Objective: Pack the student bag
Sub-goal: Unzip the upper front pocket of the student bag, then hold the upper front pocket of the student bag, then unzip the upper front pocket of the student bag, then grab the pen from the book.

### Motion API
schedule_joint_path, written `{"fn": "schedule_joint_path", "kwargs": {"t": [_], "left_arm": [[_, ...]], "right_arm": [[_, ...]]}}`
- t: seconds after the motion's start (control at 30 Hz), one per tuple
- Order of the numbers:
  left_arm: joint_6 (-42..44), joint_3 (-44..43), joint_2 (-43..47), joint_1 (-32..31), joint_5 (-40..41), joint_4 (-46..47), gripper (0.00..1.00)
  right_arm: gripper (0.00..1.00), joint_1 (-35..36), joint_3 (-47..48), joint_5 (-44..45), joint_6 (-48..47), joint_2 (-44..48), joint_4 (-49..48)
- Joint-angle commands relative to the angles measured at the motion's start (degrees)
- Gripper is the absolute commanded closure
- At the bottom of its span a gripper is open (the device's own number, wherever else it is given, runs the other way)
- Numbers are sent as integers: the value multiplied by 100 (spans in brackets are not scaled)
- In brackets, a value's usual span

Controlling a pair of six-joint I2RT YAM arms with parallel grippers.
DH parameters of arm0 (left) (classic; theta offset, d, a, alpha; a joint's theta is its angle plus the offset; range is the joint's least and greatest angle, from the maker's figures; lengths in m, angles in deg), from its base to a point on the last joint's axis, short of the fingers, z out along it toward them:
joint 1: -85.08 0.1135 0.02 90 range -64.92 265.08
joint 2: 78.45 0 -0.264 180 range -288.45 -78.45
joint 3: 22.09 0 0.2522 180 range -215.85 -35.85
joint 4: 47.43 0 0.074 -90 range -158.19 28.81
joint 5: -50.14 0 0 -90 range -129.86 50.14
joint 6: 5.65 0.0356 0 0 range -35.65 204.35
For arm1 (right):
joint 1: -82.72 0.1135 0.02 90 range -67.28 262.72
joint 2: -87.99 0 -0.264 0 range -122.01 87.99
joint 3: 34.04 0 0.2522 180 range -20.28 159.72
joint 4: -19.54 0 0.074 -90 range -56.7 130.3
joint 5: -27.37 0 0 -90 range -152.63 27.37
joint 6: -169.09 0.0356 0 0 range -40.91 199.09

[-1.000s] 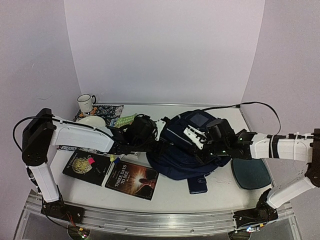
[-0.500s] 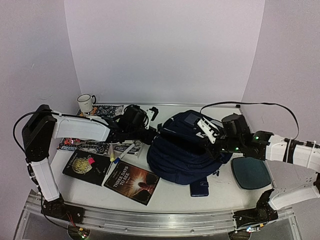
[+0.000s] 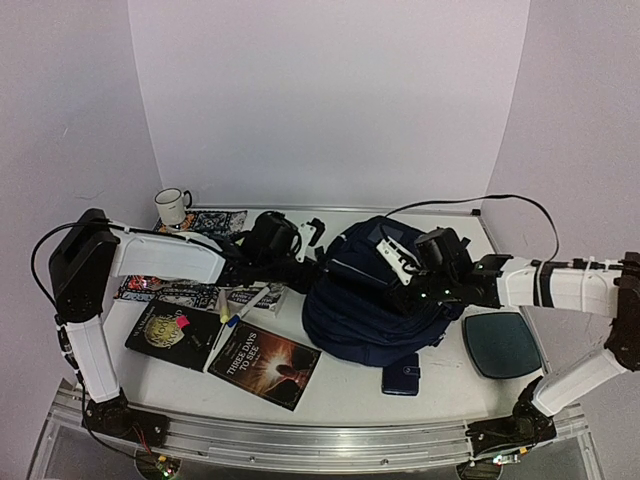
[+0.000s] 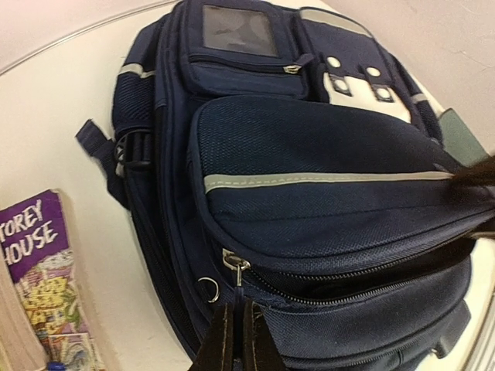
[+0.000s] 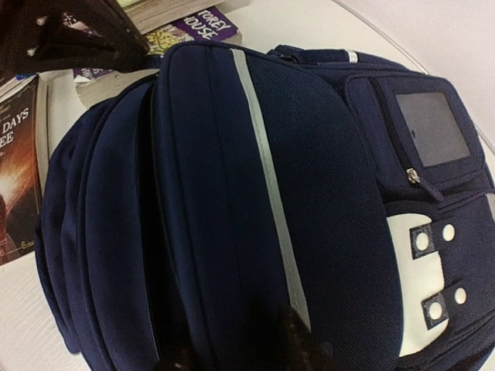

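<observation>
Navy student bag (image 3: 375, 300) lies front-up on counter (image 3: 345, 390), betw. the two arms. L fingers (image 4: 234, 332) pressed together, tips right at zip pull (image 4: 236, 267) on the bag edge facing them; can't tell if the tab is actually pinched. Zip track runs from the pull away to those fingers' right, along bag's long side, and already gapes open there, so I judge the opening stroke came from that way. L arm is the nearer one to the pull. R fingers (image 3: 392, 258) sit over bag's opposite side, by the end of the grey stripe; their spread can't be told, too blurred in wrist view. Prob. a bracing role.
</observation>
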Motion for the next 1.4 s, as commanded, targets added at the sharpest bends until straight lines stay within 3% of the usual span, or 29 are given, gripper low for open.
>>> {"fn": "schedule_joint_path", "kwargs": {"t": [0.0,0.2,0.37,0.47,0.8,1.03,1.1,1.37], "left_arm": [[-144,-184,90,-207,-552,548,100],[-92,-194,134,-248,-540,570,100],[27,-111,160,-197,-49,517,100],[4,-74,116,14,17,428,100],[262,-610,-505,406,348,86,100],[407,-892,-687,474,464,58,100],[401,-891,-577,474,527,58,95],[396,-565,256,502,1071,-425,56]], "right_arm": [[61,-41,429,129,154,-402,-179],[58,-41,775,186,138,-766,-234],[90,-38,889,214,120,-705,-179],[100,-41,1007,1,69,-431,132],[100,-47,1209,-414,56,487,752],[100,-49,1501,-202,50,309,759],[100,-49,1590,-193,12,206,746],[100,-49,2031,-9,-260,-215,743]]}}
